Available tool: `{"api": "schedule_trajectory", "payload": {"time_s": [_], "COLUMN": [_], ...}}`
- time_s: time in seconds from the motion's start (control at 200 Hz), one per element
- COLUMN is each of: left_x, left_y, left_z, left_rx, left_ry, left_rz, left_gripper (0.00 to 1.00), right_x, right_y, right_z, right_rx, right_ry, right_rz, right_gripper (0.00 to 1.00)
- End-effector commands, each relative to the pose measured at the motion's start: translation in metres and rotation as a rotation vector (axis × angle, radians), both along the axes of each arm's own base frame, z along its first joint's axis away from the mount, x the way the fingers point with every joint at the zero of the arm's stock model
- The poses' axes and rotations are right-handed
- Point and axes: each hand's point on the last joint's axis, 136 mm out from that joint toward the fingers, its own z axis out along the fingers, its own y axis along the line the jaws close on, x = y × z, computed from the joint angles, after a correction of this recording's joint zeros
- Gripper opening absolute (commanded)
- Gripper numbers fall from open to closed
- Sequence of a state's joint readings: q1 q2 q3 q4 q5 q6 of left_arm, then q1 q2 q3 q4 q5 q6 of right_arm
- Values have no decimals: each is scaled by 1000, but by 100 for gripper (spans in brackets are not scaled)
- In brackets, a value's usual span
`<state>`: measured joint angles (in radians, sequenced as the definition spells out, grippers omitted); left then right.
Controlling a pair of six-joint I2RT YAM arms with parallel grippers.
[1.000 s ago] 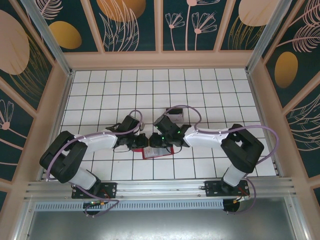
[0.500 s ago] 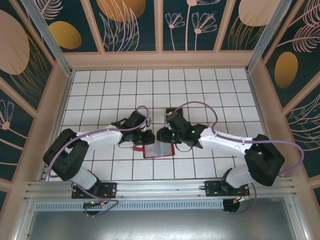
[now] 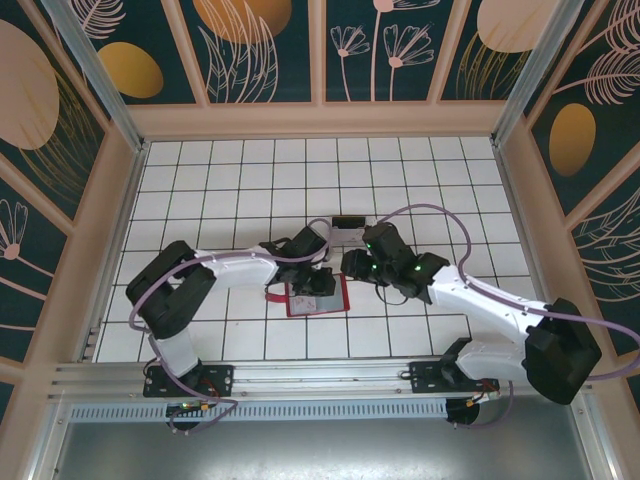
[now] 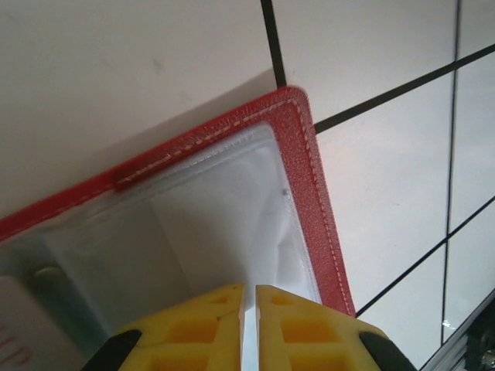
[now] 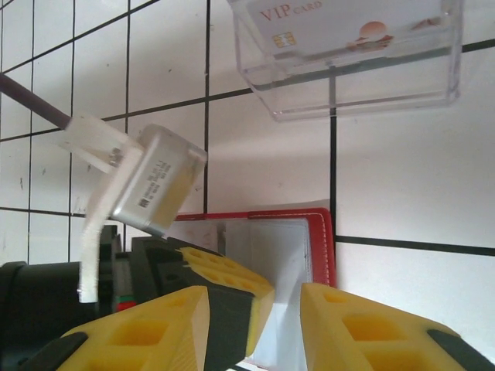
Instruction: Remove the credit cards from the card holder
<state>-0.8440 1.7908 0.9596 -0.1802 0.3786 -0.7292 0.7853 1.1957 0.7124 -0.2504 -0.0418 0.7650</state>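
Red card holder looks floppy, sleeves slick; thin stiff credit cards want edge grips. Left pincer closed, right pincer parted, empty.

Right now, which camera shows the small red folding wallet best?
Top external: the small red folding wallet lies open on the white tiled table, most of its outline visible. Left wrist gives a close-up of one stitched corner and clear sleeve; right wrist gives one red edge.
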Motion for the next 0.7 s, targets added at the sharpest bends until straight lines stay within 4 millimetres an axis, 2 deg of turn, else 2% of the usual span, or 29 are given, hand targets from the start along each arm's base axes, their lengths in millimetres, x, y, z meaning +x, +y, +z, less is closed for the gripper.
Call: {"api": "schedule_trajectory", "payload": {"time_s": [0.0, 0.095, 0.265, 0.35, 0.38, 0.39, 0.425, 0.45, 0.53, 0.691], "left_x": [1, 5, 18, 23, 25, 26, 30, 27, 28, 24], "left_y": [-8, -8, 2, 13, 19, 20, 24, 33, 51, 77], "left_z": [-3, -2, 17, 24, 20, 28, 36, 30, 31, 28], "left_rx": [8, 20, 45, 57, 69, 56, 43, 58, 69, 97], "left_ry": [21, 7, -74, -99, -97, -110, -126, -117, -122, -123], "left_rz": [4, 11, 50, 80, 91, 97, 114, 123, 158, 197], "left_gripper": [14, 13, 12, 12, 12, 12, 12, 12, 12, 12], "right_x": [0, 0, -2, -4, -5, -5, -6, -7, -9, -11], "right_y": [-11, -9, 0, 7, 10, 11, 15, 18, 28, 46], "right_z": [-3, -2, 0, 0, 0, 0, 0, 1, 0, -4], "right_rx": [-18, -11, 25, 50, 61, 67, 81, 94, 126, 160], "right_ry": [-3, -2, 9, 21, 26, 27, 31, 34, 48, 88], "right_rz": [-25, -13, 21, 46, 57, 61, 77, 87, 123, 193], "right_gripper": [37, 37, 37, 37, 37, 37, 37, 37, 37, 35]}}
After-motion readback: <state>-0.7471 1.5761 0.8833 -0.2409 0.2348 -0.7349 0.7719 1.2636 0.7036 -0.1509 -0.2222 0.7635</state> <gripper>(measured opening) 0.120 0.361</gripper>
